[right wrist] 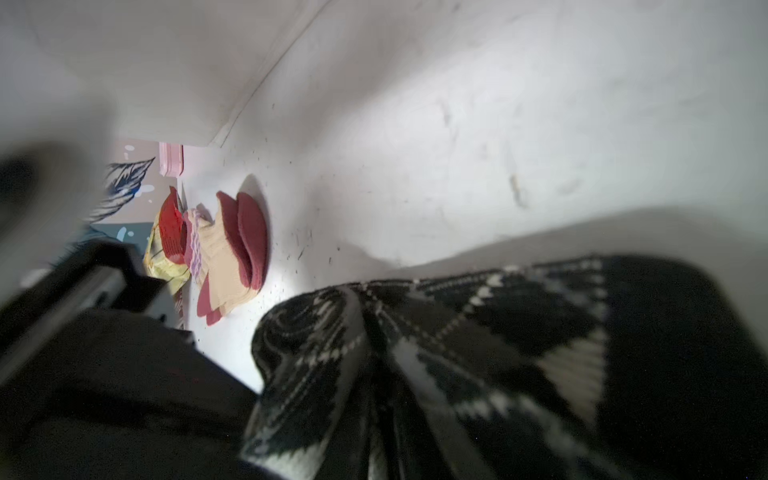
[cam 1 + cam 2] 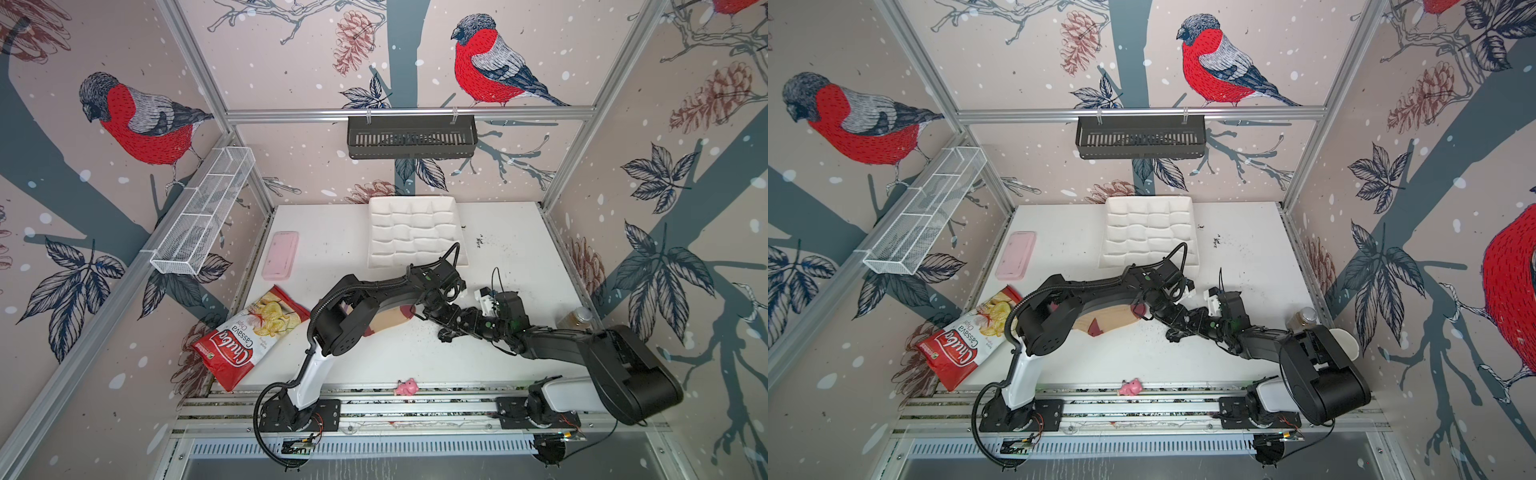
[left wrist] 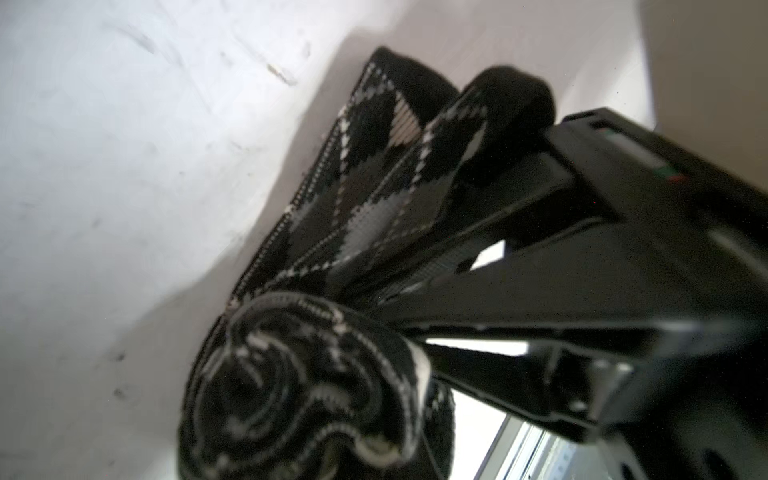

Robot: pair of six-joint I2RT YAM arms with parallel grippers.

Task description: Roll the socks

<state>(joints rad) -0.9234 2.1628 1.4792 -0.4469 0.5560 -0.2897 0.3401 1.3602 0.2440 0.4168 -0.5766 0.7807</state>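
The black-grey-white argyle sock (image 3: 374,199) is partly rolled. Its tight spiral roll (image 3: 299,386) sits low in the left wrist view, right at my left gripper's jaws, which are shut on it. The flat remainder fans out from there to the black cuff. My right gripper's black fingers (image 3: 519,216) come in beside the roll, where the pleats (image 1: 457,365) gather. Its jaws are hidden by fabric. In both top views the left gripper (image 2: 436,309) and right gripper (image 2: 457,320) meet mid-table and cover this sock. The tan sock (image 2: 390,320) with maroon toe and heel lies flat under the left arm.
A red-and-white chips bag (image 2: 249,336) lies at the left edge, with a pink case (image 2: 280,254) behind it. A white quilted tray (image 2: 415,232) stands at the back. A pink toy (image 2: 406,387) sits on the front rail and a jar (image 2: 575,319) at the right. Dark crumbs are scattered about.
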